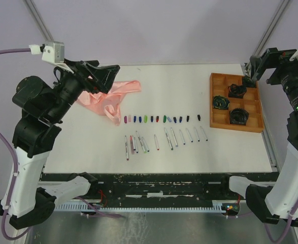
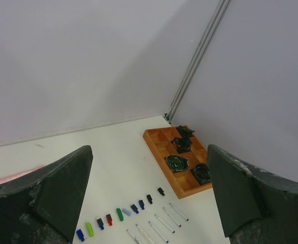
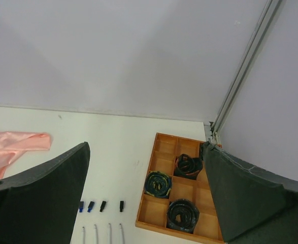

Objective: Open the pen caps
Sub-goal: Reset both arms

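Observation:
The pen caps (image 1: 159, 119) lie in a row across the middle of the white table, purple, blue, green, red and black, each apart from its pen. The pens (image 1: 164, 140) lie in a second row just nearer, white barrels with bare tips. The left wrist view shows the caps (image 2: 119, 214) and pens (image 2: 161, 223) far below; the right wrist view shows several caps (image 3: 102, 205) and pen tips (image 3: 95, 234). My left gripper (image 1: 105, 75) (image 2: 149, 150) is open and empty, high over the back left. My right gripper (image 1: 253, 68) (image 3: 146, 147) is open and empty, high over the tray.
A wooden compartment tray (image 1: 217, 79) (image 2: 156, 147) (image 3: 159, 147) with four dark coiled rolls stands at the right. A pink cloth (image 1: 110, 96) (image 3: 11, 147) lies crumpled at the back left, under my left gripper. Frame posts rise at both back corners.

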`<state>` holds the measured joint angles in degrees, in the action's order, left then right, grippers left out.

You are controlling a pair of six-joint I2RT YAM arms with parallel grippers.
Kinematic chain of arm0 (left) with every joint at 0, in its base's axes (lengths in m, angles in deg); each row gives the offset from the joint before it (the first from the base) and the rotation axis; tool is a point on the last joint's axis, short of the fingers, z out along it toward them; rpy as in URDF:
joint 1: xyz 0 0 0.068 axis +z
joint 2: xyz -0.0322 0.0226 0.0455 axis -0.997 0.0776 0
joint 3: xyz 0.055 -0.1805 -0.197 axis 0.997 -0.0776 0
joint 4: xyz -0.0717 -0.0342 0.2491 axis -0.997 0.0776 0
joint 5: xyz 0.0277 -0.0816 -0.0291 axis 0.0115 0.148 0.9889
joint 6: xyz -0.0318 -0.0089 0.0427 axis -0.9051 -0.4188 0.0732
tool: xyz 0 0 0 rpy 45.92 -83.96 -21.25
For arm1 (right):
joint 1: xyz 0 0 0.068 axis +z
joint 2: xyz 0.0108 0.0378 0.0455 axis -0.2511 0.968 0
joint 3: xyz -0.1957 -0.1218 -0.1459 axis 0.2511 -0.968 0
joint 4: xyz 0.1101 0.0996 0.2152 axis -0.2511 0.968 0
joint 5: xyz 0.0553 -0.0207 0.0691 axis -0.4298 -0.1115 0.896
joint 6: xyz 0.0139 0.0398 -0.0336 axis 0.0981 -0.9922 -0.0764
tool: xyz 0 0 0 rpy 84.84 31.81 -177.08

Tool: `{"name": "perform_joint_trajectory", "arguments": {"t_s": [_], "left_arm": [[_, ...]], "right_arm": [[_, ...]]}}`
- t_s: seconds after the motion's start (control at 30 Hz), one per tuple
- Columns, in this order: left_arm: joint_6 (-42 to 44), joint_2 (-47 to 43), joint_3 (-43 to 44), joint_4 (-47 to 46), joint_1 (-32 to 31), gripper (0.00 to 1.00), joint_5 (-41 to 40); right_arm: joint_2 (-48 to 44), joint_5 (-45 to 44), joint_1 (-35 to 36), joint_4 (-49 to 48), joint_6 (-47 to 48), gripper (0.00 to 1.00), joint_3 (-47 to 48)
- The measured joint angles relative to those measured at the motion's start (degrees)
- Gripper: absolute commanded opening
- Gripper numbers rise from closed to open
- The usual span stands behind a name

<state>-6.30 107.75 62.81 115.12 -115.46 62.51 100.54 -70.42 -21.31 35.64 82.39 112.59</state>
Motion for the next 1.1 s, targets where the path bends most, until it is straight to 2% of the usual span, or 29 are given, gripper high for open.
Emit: {"name": "perform_joint_trajectory", "arguments": {"t_s": [1.1], "left_arm": [[0.24,-2.43,-3.3,1.81,0.0,0.99,1.03]], "right_arm": [[-1.73,-0.74,0.0,1.53,0.26,0.99,0.42]]}}
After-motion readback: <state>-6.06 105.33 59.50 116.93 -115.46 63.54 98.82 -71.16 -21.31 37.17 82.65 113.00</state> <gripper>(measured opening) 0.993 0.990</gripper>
